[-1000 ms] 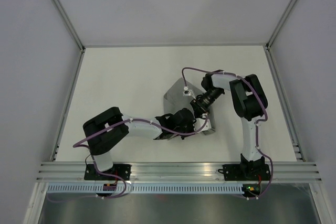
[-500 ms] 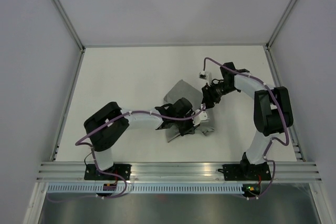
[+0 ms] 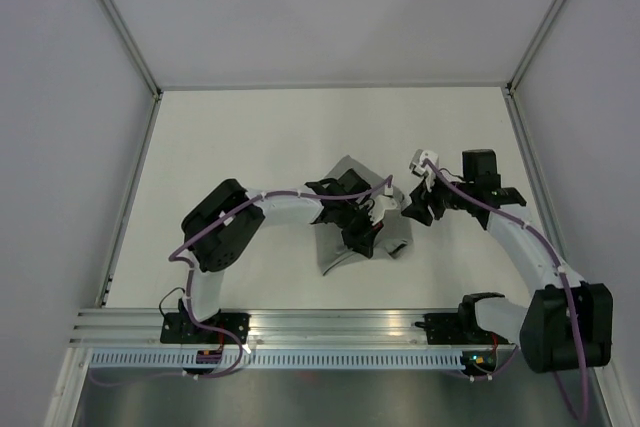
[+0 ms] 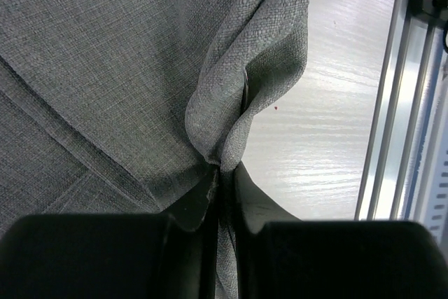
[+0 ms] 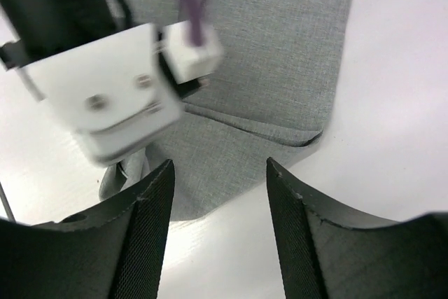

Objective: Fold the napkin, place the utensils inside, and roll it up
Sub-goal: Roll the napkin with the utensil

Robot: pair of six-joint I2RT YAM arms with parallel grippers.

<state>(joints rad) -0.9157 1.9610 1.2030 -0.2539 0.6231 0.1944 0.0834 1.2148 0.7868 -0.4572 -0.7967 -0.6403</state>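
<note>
On the white surface (image 3: 250,147), the grey napkin (image 3: 338,255) lay rumpled right of centre, nearer the near edge, only partly folded. The right claw (image 5: 218,166) had swung clear to the cloth's right edge, its fingers apart and empty. The left claw (image 4: 225,173) had tightened onto a raised fold, apparently carrying on the folding alone. The utensils could not be seen.

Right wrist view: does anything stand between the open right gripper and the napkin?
Yes, partly. The left arm's white wrist block hangs over the napkin on this view's left. Straight ahead of the right gripper, the napkin's near edge lies uncovered.
</note>
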